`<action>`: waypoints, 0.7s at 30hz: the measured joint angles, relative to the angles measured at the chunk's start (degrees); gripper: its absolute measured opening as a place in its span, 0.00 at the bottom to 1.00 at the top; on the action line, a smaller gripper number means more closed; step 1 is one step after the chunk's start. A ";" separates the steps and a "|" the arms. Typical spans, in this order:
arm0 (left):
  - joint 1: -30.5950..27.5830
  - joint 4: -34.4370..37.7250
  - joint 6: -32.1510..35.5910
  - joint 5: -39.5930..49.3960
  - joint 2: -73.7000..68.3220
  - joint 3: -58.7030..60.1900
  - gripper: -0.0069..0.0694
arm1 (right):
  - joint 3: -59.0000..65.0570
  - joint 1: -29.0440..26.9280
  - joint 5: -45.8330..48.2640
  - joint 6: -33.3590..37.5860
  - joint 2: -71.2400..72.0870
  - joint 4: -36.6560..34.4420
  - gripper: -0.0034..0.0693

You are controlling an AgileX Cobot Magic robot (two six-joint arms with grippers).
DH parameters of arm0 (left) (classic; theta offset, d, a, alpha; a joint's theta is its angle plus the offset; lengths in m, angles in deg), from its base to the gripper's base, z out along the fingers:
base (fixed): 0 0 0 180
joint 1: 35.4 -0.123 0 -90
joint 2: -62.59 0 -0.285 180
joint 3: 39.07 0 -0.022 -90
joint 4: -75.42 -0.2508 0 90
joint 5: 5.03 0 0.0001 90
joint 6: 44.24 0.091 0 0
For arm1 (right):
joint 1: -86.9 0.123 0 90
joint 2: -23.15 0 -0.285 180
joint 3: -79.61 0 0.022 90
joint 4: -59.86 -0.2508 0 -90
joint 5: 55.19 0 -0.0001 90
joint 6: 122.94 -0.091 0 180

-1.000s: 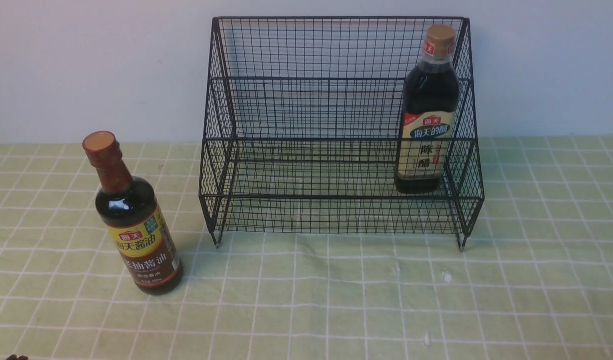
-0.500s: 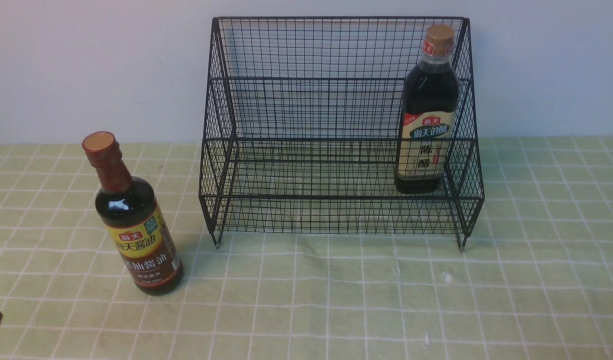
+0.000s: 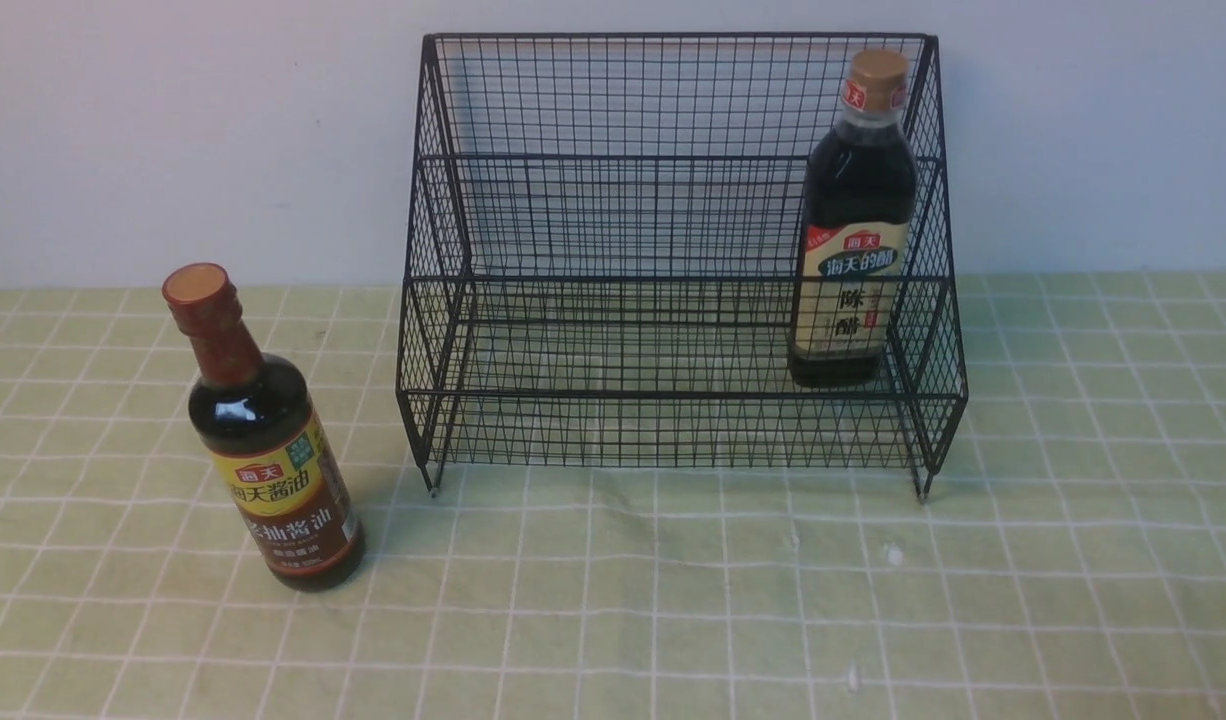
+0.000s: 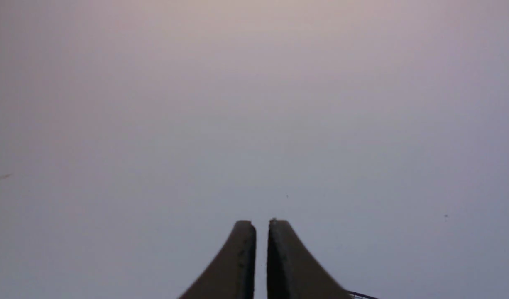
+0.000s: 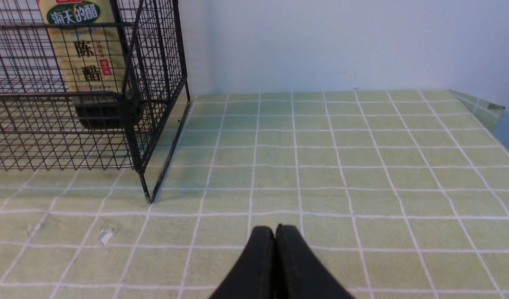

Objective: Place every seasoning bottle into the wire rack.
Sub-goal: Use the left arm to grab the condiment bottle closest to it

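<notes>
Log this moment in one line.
tall tan-capped dark bottle: in black wire rack, right end | round red-necked dark bottle: standing left of rack | left pincer: slightly parted, empty | right pincer: shut, empty

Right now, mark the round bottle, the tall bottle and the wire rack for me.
round bottle (image 3: 275,487), front view, yellow label.
tall bottle (image 3: 853,300), front view, cream label.
wire rack (image 3: 623,394), front view, lower front rail.

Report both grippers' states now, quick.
Left gripper: open by a narrow slit, holding nothing.
Right gripper: closed, holding nothing.
</notes>
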 joint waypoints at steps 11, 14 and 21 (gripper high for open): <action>0.00 -16.14 -7.80 4.48 -25.23 -13.86 0.72 | 0.00 0.00 0.00 0.00 0.00 0.00 0.03; 0.00 -21.71 -13.82 4.18 -34.13 -17.82 0.83 | 0.00 0.00 0.00 0.00 0.00 0.00 0.03; 0.00 -34.62 -20.43 -4.78 -50.12 -23.29 0.88 | 0.00 0.00 0.00 0.00 0.00 0.00 0.03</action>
